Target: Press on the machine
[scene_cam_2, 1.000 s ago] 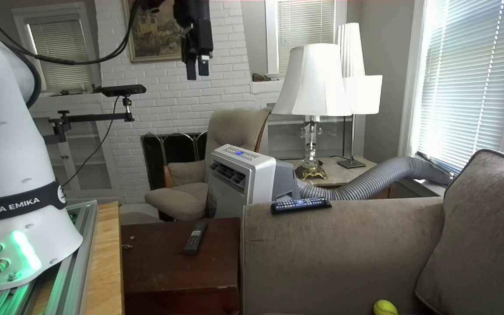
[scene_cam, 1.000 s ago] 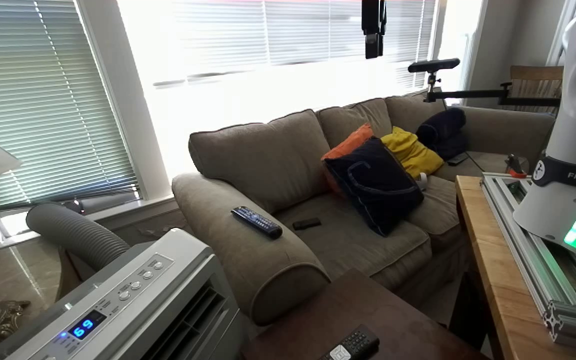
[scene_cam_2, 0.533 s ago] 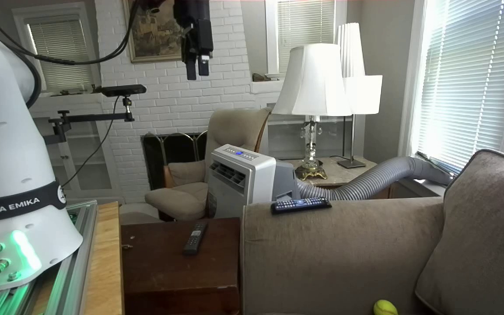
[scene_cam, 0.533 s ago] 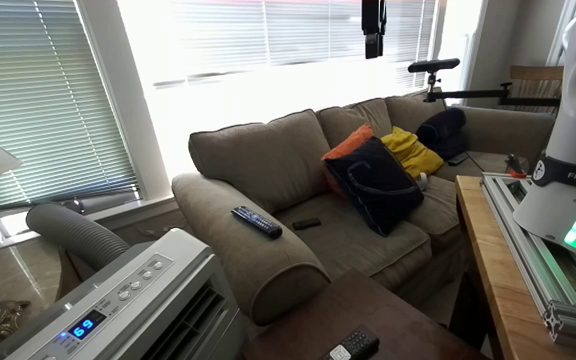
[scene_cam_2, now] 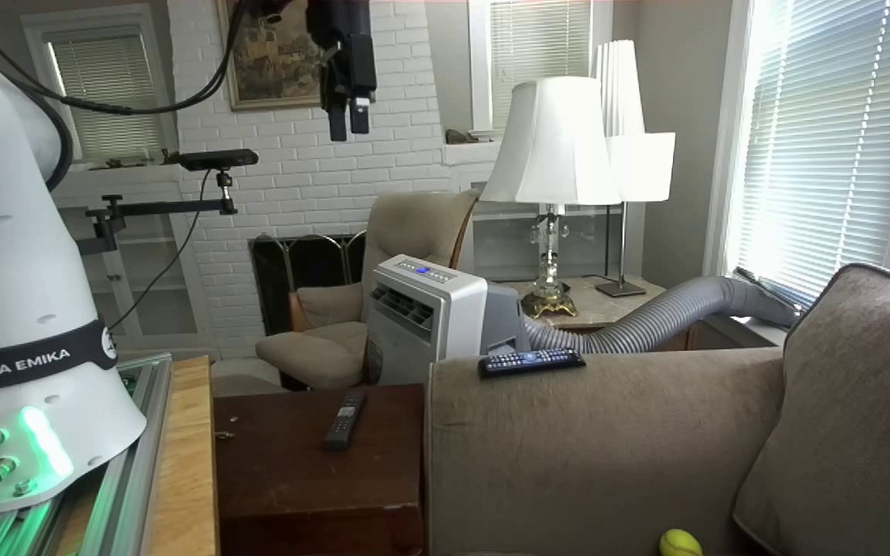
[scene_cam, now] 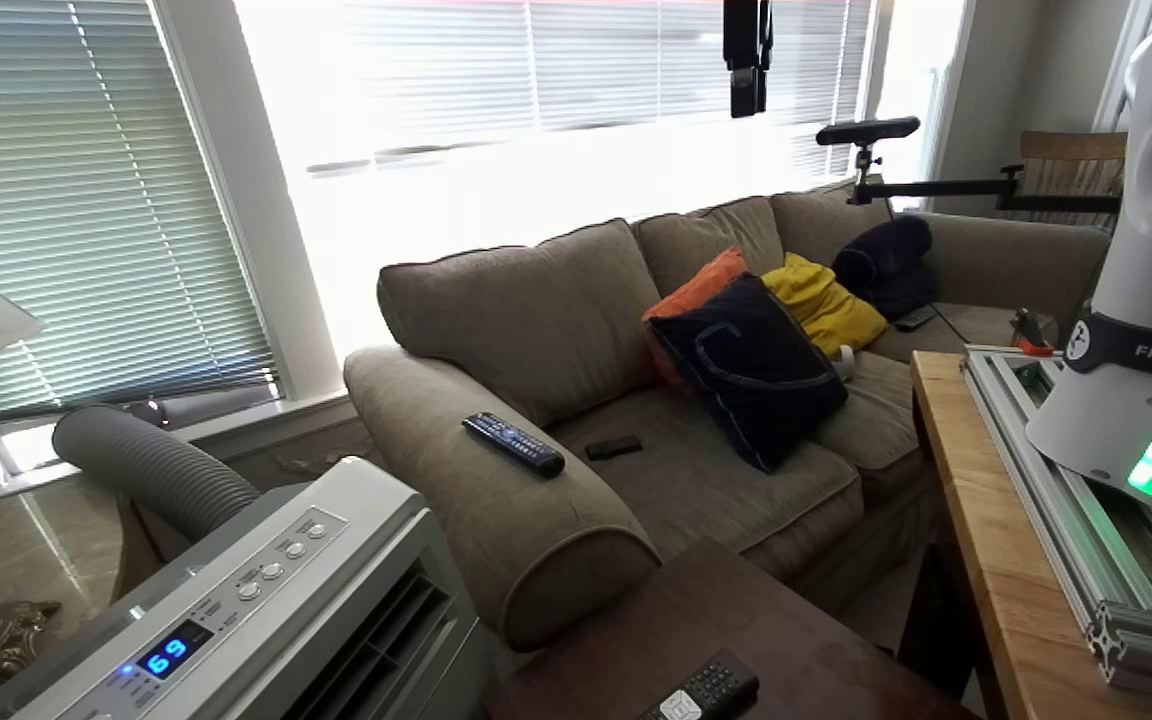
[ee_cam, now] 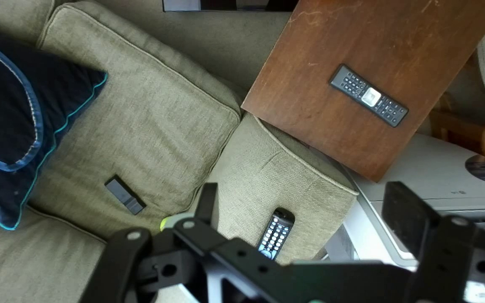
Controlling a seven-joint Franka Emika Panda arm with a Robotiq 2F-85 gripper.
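The machine [scene_cam: 306,610] is a boxy white-grey air conditioner at the lower left of an exterior view. Its top panel has small round buttons and a blue display reading 69. It also stands mid-frame in an exterior view [scene_cam_2: 445,297], with its grille facing left. In the wrist view the machine [ee_cam: 432,172] is partly hidden by the wooden top and my right finger. My gripper [ee_cam: 303,202] is open and empty. In both exterior views the gripper [scene_cam_2: 348,127] [scene_cam: 748,95] points down, high above the sofa and apart from the machine.
A wooden table [scene_cam_2: 314,479] with a remote [scene_cam_2: 344,421] stands between my base and the machine. The sofa arm [scene_cam: 496,500] beside the machine carries another remote [scene_cam: 513,443]. A grey hose [scene_cam_2: 646,316] and lamps [scene_cam_2: 553,147] are behind the machine. A camera arm [scene_cam: 936,188] sticks out.
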